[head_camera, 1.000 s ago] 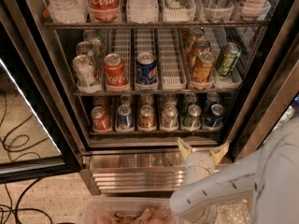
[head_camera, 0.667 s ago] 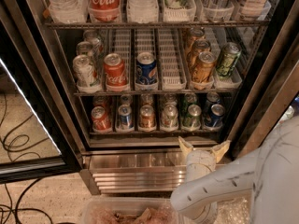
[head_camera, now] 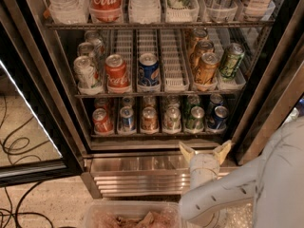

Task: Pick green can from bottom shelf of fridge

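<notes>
The fridge (head_camera: 71, 127) stands open in front of me, black-framed with a ribbed steel base. Its bottom shelf (head_camera: 156, 133) holds a row of cans. The green can (head_camera: 194, 118) stands fifth from the left, between a pale can (head_camera: 172, 119) and a blue can (head_camera: 217, 117). My gripper (head_camera: 205, 150) is below the shelf, in front of the steel base, just under the green and blue cans. Its two pale fingers (head_camera: 187, 151) are spread apart and hold nothing.
The rack above has white lane trays with a red can (head_camera: 116, 71), a blue Pepsi can (head_camera: 148, 70), orange cans (head_camera: 205, 68) and an olive patterned can (head_camera: 230, 61). A clear plastic bin (head_camera: 133, 215) sits on the floor. The glass door (head_camera: 23, 127) is swung open at left, cables beside it.
</notes>
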`<move>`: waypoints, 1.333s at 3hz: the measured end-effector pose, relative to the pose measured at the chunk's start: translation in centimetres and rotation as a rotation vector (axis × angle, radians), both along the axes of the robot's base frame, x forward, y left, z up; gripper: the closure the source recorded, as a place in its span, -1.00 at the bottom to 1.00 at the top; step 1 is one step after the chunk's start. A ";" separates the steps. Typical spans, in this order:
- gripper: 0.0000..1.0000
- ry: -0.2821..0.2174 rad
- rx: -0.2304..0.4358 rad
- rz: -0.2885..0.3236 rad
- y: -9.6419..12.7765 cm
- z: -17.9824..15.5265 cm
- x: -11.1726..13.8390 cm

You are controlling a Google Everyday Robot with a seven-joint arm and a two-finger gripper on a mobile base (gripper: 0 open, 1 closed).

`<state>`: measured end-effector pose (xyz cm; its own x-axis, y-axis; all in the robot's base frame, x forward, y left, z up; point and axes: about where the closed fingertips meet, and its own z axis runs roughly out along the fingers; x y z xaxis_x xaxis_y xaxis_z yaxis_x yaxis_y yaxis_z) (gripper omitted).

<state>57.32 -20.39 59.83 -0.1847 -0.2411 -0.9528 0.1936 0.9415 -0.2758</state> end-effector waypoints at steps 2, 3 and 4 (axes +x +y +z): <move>-1.00 -0.020 -0.008 0.064 0.9 0.5 1.8; -1.00 -0.029 -0.007 0.077 1.6 1.1 3.3; -1.00 -0.037 0.012 0.052 1.4 1.3 4.3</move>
<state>61.65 -18.96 61.15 -0.1367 -0.2379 -0.9616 0.1537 0.9539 -0.2579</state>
